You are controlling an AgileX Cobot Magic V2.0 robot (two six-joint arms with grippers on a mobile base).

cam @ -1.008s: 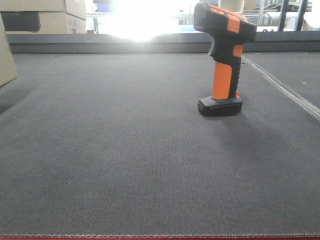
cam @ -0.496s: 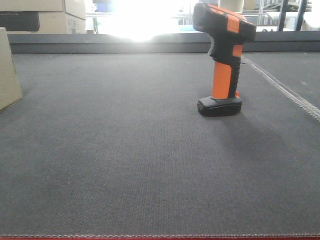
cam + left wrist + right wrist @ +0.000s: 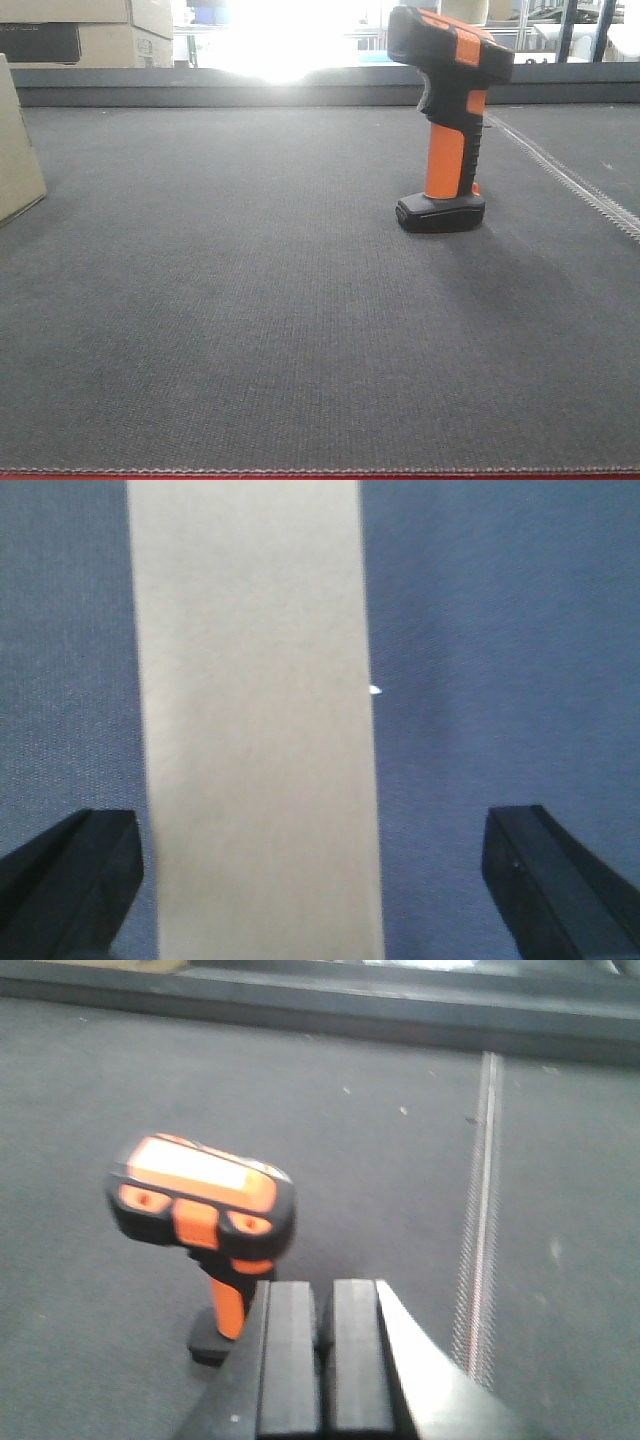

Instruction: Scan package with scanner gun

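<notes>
From the front view, the scanner gun [image 3: 449, 115] stands upright on its flat black foot on the dark grey counter [image 3: 250, 320], right of centre, its head pointing left; only a beige corner of the package [image 3: 18, 150] shows at the far left edge, the rest cut off, well apart from the scanner. Behind the counter, glare from a window washes out the background, where brown cartons [image 3: 85, 30] sit at upper left. Neither hand appears in this view. The left wrist view looks straight down on a plain beige face of the package [image 3: 255, 720], which runs as a tall band through the frame with no label to be seen; the left hand [image 3: 310, 880] is spread wide, its two black fingertips [image 3: 65, 875] at the bottom corners on either side of the box, probably above it and not touching, though that is hard to judge. The right wrist view shows the scanner gun [image 3: 203, 1210] from above and behind, its orange top panels facing up, slightly blurred; the right hand [image 3: 322, 1355] is closed with its two black pads together, empty, just beside the scanner.
</notes>
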